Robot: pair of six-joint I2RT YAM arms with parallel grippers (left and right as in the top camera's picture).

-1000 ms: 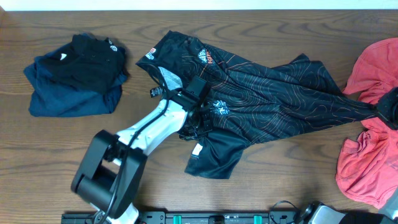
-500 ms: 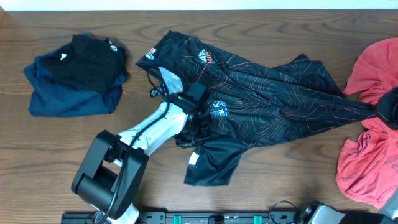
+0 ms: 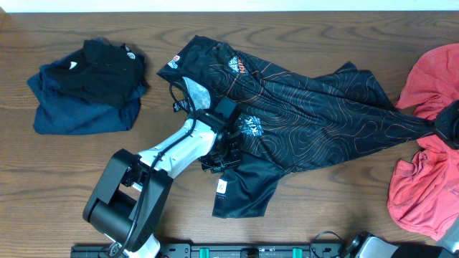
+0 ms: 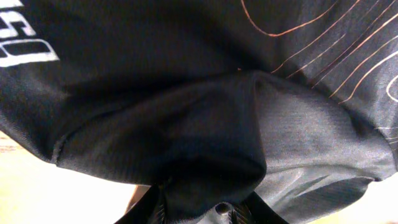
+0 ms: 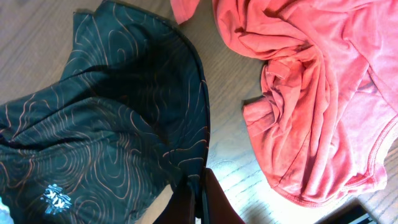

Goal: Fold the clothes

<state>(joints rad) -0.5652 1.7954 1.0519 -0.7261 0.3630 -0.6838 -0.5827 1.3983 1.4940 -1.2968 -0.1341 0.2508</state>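
The black jersey [image 3: 308,107] with orange contour lines lies crumpled across the middle of the table. My left gripper [image 3: 224,153] is at its lower left part. In the left wrist view a bunch of the jersey [image 4: 186,112] lies between the fingers of the left gripper [image 4: 199,196], which stand apart. My right gripper [image 3: 450,123] sits at the far right edge, over the jersey's right tip. In the right wrist view the right gripper [image 5: 198,183] is shut on the jersey's hem [image 5: 93,124]. The coral-red garment [image 3: 427,179] lies rumpled right beside it [image 5: 311,93].
A pile of folded dark navy and black clothes [image 3: 86,86] sits at the back left. The wooden table [image 3: 323,208] shows bare in front of the jersey. My left arm's base [image 3: 122,204] stands at the front left.
My left gripper's fingers have parted. The jersey's lower flap with the white label has slid down toward the front edge. The right gripper has not moved.
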